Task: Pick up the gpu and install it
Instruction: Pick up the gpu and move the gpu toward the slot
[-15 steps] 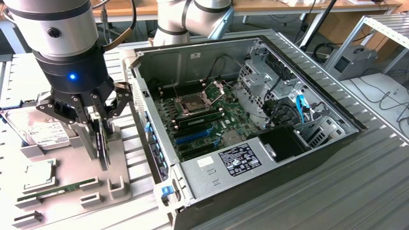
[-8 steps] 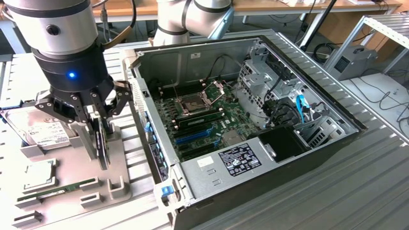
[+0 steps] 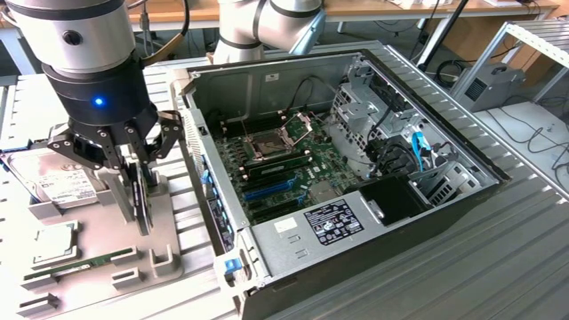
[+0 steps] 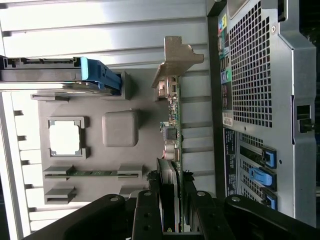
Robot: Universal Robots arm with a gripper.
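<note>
The gripper (image 3: 135, 161) is down over the grey tray (image 3: 169, 261), its two fingers pinching the gpu (image 3: 142, 203) - one finger on each flat side. The card stands on its thin edge, so the fingers can reach around it. I cannot tell if it has lifted off the tray. Just beside it lies the open computer (image 3: 374, 260), with its inside facing up - ready for parts.

The gripper (image 3: 138, 168) clasps the gpu (image 3: 142, 205), which stands on edge in a gray tray (image 3: 165, 248) just beside the open computer case (image 3: 374, 250).
</note>
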